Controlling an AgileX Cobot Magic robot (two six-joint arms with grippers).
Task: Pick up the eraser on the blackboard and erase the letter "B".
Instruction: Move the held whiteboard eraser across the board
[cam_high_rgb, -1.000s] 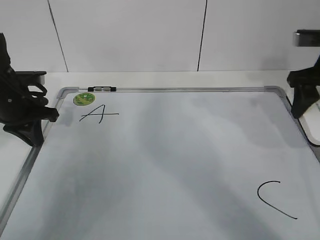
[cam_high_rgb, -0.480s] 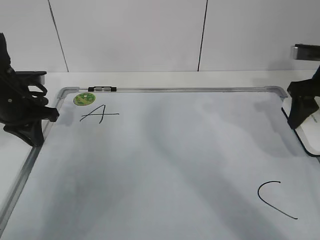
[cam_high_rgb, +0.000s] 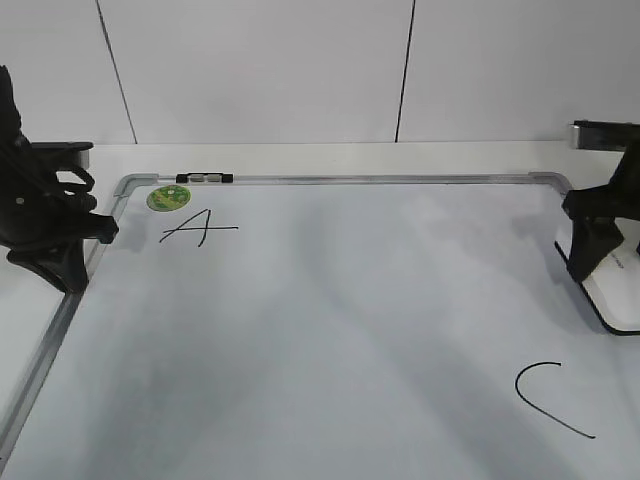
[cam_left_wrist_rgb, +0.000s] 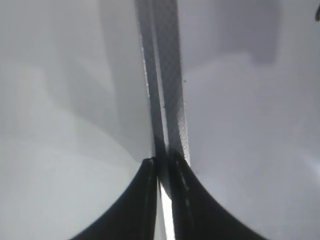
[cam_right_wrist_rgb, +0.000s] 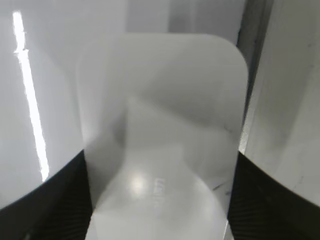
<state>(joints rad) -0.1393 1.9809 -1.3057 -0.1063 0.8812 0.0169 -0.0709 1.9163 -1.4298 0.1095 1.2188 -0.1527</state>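
Note:
The blackboard (cam_high_rgb: 340, 320) lies flat and fills most of the exterior view. No letter "B" shows on it; only a small "A" (cam_high_rgb: 197, 228) and a curved "C" (cam_high_rgb: 548, 398) are drawn there. The white eraser (cam_high_rgb: 618, 292) rests at the board's right edge. My right gripper (cam_high_rgb: 592, 258) stands over it. In the right wrist view the eraser (cam_right_wrist_rgb: 160, 115) sits between both fingers of the right gripper (cam_right_wrist_rgb: 159, 170), which press its sides. My left gripper (cam_high_rgb: 68, 275) is shut and empty over the board's left frame (cam_left_wrist_rgb: 167, 90), its tips (cam_left_wrist_rgb: 161, 162) together.
A round green magnet (cam_high_rgb: 167, 197) sits at the board's far left corner beside a black and silver clip (cam_high_rgb: 204, 178) on the top frame. A white panelled wall (cam_high_rgb: 300, 70) stands behind the table.
My right gripper has shifted left onto the board's right edge, and more of the eraser shows under it. The left arm has not moved.

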